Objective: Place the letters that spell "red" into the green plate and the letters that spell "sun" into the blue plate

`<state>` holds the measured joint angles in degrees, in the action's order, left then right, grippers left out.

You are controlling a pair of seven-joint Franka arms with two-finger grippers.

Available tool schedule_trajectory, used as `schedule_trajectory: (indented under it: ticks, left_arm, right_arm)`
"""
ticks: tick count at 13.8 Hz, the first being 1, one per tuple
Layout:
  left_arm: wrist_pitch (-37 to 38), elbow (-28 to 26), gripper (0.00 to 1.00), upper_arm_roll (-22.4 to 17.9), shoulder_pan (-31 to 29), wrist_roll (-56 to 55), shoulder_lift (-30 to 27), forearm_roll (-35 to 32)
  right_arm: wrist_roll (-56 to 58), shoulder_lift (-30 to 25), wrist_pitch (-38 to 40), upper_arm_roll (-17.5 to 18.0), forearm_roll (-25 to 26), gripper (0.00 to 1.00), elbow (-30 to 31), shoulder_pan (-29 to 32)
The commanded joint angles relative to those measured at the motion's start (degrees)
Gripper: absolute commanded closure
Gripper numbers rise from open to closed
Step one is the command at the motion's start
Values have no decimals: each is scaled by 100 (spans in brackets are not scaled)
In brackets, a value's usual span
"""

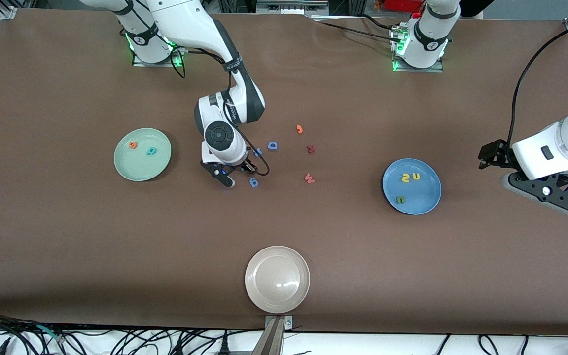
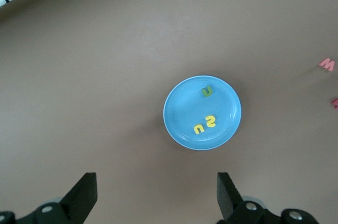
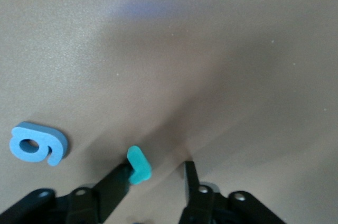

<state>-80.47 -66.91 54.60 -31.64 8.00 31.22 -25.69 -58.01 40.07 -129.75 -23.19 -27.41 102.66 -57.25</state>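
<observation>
Green plate toward the right arm's end carries the orange "e" and teal "d"; I see the blue plate toward the left arm's end with the yellow "s", yellow "u" and green "n". My left gripper waits, fingers spread wide. My right gripper is down at the table, one finger touching the small teal "r"; whether it's clamped, I cannot tell. A blue "g" lies nearby.
</observation>
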Motion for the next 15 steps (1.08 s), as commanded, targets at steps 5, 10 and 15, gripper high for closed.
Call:
schedule_trajectory:
  ticks: [5,10,15]
  left_arm:
    - [128,90,0,-89,-150,-53,-63,328]
    - [31,-376,0,-406,-97,-27,-678,442]
    - [49,-349,0,-441,-106,17,-644,468]
  right_arm:
    - [44,-25,-33,-80,-116,100,114,-67]
    - [0,-69,-7,-142,-116,100,114,-58]
    - [114,-490,737,-501,-46,100,44,-67]
